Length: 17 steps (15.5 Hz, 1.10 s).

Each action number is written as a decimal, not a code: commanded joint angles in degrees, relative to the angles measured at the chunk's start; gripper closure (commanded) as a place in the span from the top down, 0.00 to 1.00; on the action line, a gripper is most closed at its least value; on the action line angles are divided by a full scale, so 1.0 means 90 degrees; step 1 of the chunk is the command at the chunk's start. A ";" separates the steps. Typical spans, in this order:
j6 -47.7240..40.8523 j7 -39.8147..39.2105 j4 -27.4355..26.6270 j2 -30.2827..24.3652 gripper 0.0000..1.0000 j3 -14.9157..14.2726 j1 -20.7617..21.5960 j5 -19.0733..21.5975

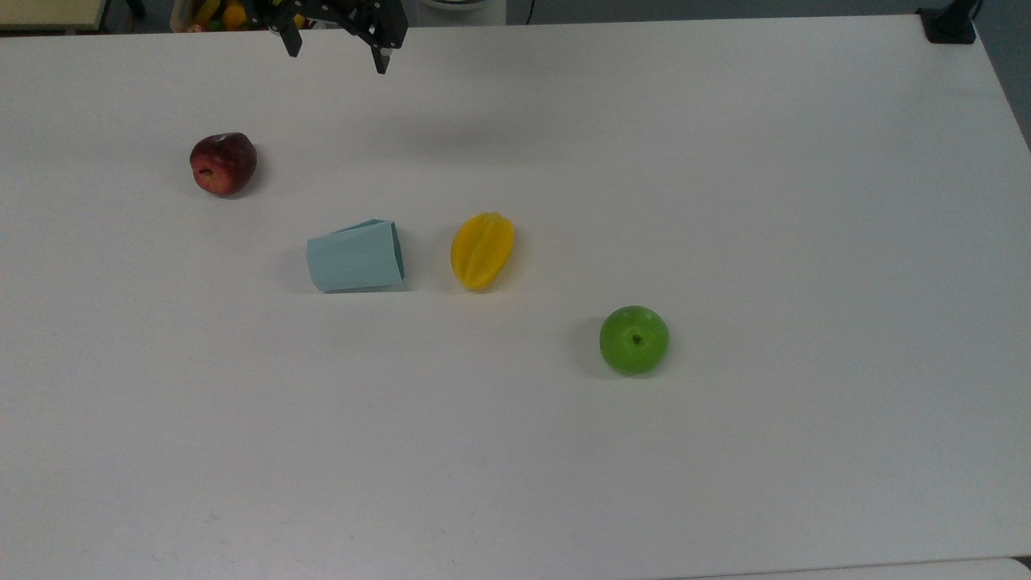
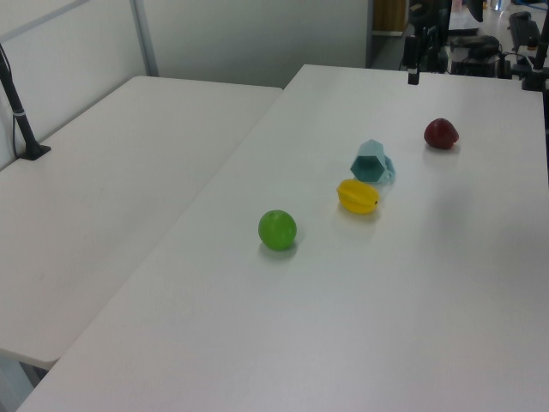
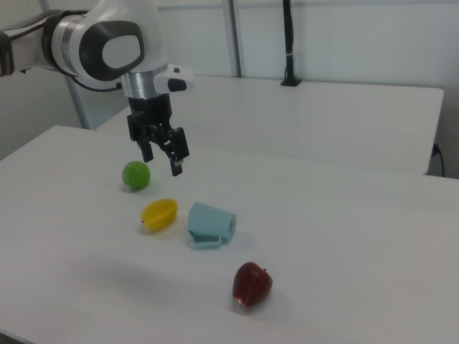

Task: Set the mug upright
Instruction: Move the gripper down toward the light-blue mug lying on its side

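The mug [image 1: 355, 256] is pale light-blue and faceted. It lies on its side near the middle of the white table [image 1: 725, 451], with its wide mouth toward the top view's right. The mug [image 3: 209, 222] has its handle resting on the table in the right view, and the mug [image 2: 372, 163] is beside the yellow fruit in the left view. My gripper [image 1: 337, 50] hangs open and empty high above the table's far edge, well away from the mug. In the right view the gripper [image 3: 162, 163] hovers above and to the left of it.
A yellow star fruit [image 1: 482, 250] lies just right of the mug's mouth in the top view. A red apple [image 1: 223, 163] sits to the upper left and a green apple [image 1: 634, 339] to the lower right. A black clamp [image 1: 949, 24] is at the table's far right corner.
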 commanded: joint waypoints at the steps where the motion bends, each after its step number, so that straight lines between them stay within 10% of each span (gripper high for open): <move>1: 0.0024 0.0022 0.0299 0.0257 1.00 -0.0088 0.0081 -0.0069; 12: 0.0063 0.0059 0.0322 0.0532 1.00 -0.0088 0.0295 -0.0274; 17: 0.0698 0.0118 0.0283 0.1030 1.00 -0.0088 0.1046 -0.1872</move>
